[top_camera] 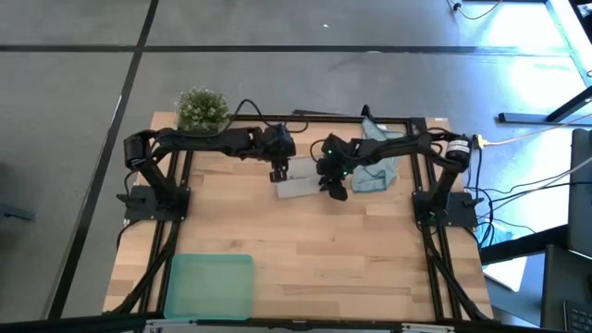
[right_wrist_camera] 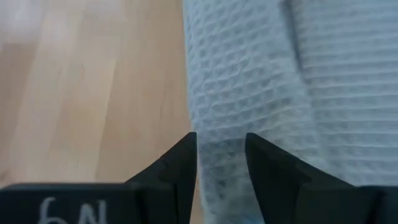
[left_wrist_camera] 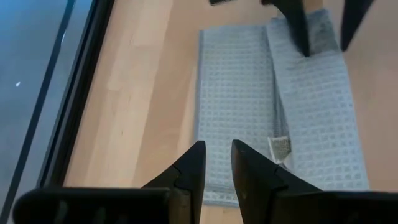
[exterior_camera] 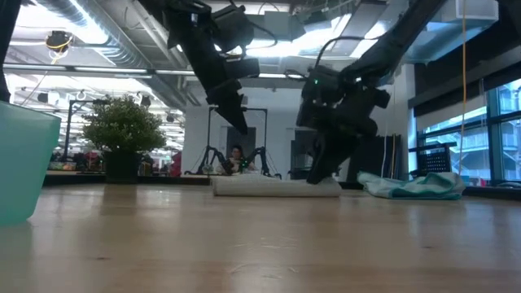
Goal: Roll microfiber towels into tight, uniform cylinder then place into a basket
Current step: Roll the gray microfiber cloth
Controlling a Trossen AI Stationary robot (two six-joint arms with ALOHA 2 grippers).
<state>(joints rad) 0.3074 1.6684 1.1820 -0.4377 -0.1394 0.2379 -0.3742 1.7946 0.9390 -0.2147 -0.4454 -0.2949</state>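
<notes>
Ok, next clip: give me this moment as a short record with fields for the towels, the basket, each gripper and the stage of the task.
grey towel: folded flat on the table, between the two grippers, not rolled
blue towel: crumpled at the far right of the table
basket: near left edge, nothing seen inside
left gripper: just above the grey towel's end, slightly open, holding nothing
right gripper: open, fingers astride the grey towel's other end
plant: far left corner
stage: neither towel in the basket

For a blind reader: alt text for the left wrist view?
A pale grey towel, folded lengthwise, lies on the wooden table. The left hand hovers above its near end, slightly open and empty; the right hand meets the far end.
</notes>
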